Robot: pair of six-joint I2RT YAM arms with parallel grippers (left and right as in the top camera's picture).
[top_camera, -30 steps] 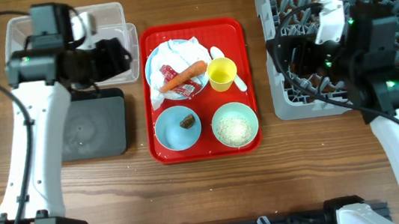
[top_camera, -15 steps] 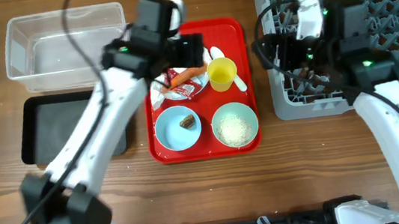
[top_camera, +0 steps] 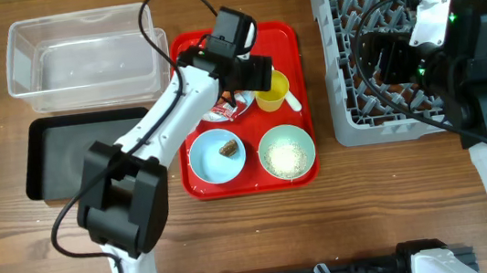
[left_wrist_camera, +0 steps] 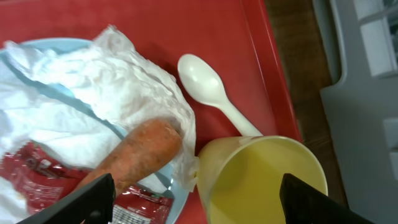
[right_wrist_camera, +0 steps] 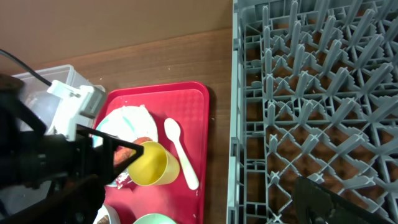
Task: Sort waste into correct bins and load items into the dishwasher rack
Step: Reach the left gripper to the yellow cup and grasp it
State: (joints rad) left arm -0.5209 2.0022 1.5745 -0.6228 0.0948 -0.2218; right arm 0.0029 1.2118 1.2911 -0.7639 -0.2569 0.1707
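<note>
Orange carrot (left_wrist_camera: 134,152) lies on the round light blue plate (left_wrist_camera: 179,200) in the red plastic serving tray (top_camera: 250,178), over the crumpled white tissue (left_wrist_camera: 112,81) and the red printed wrapper (left_wrist_camera: 43,174). Its long axis runs diagonally in the left wrist view, with the rounded end pointing at the small yellow cup (left_wrist_camera: 261,180) and stopping just short of its rim. Cup upright, mouth up, beside the plate. White plastic spoon (left_wrist_camera: 205,78) lies behind the cup, bowl end away from it. Left arm reaches diagonally from the near edge of the wooden tabletop (top_camera: 370,196) across the tray. Left tool (left_wrist_camera: 198,196) sits above the carrot end and cup, fingers (left_wrist_camera: 93,200) spread wide, gripping nothing. Right arm is bent over the left part of the large grey plastic grid rack (right_wrist_camera: 298,93). Right tool (top_camera: 380,58) faces the tray, jaws wide, empty.
</note>
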